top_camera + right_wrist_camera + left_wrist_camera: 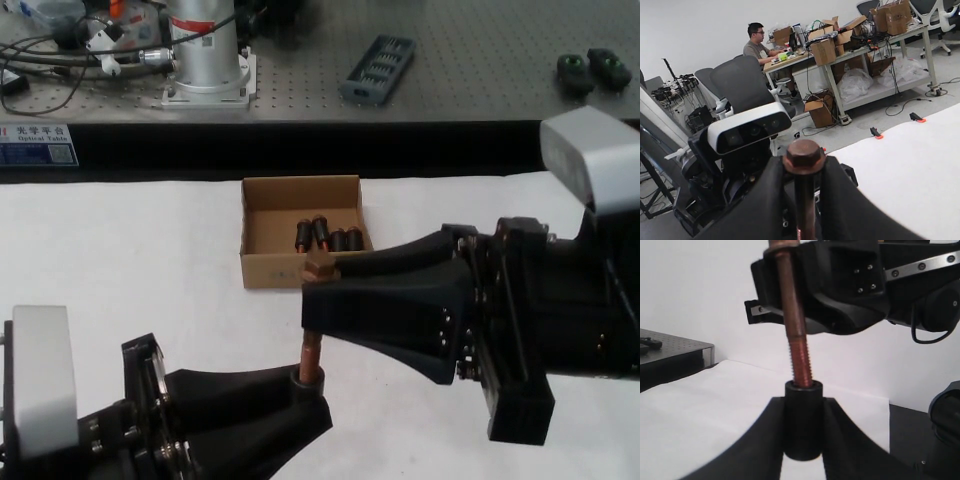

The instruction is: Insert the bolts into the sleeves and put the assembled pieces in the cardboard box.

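Copper-coloured threaded metal bolt [795,330]: stands upright at the centre of the left wrist view, hex head up. Its threaded end is just entered in the mouth of the black cylindrical sleeve [803,422], and most of the shank is outside the bore. In the high view the pair sits lower centre, below the open brown cardboard box [270,268]. The box is at mid-frame on the white sheet [130,260] and holds several dark assembled pieces [325,236].

Jaws. Right gripper [320,285] comes in from the right of the high view, closed on the bolt just under the head. In the right wrist view the head pokes up between the two black fingers [767,200], with the shank pinched between them. Left gripper [803,407], lower left of the high view, is closed round the sleeve's middle, one finger each side. Top and bottom ends of the sleeve sit clear of the fingers.

Handling (judgement).
- Bolt: stiff, small, dense for its size. The plain shank is smooth, so it could slide or tilt in the pads. The head end is the sensible hold and leaves the thread clear.
- Sleeve: rigid and smooth-walled, likely to twist if pushed off-axis. A waist grip keeps the bore open.
- Neither looks fragile.
- Alignment: the bolt looks near in line with the bore, but a slight lean cannot be ruled out.
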Tool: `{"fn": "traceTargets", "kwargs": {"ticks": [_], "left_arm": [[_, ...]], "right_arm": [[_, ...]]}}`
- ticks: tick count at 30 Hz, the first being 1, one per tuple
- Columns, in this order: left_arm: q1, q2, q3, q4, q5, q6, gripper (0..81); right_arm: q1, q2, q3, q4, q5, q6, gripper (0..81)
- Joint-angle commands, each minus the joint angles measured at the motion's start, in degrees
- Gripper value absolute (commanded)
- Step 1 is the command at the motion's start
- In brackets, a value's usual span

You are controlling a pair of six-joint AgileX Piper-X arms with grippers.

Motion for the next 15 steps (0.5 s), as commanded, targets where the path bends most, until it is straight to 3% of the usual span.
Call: {"fn": "traceTargets", "kwargs": {"ticks": [1,7,11,15], "left_arm": [[0.1,-0.6,-0.3,-2.7,0.2,-0.5,0.6],[0.1,-0.6,-0.3,-2.7,0.2,-0.5,0.6],[0.1,-0.6,-0.4,-2.7,-3.2,-0.5,0.6],[0.1,-0.6,-1.1,-2.5,-4.7,-0.5,0.6]], "right_arm": [[0.0,-0.7,-0.3,0.8,-0.2,0.0,3.8],[0.0,-0.7,-0.3,2.6,-0.5,0.0,3.6],[0.0,-0.7,-0.3,4.1,-3.3,0.0,0.5],[0.0,-0.7,-0.3,4.1,-3.6,0.5,20.4]]}}
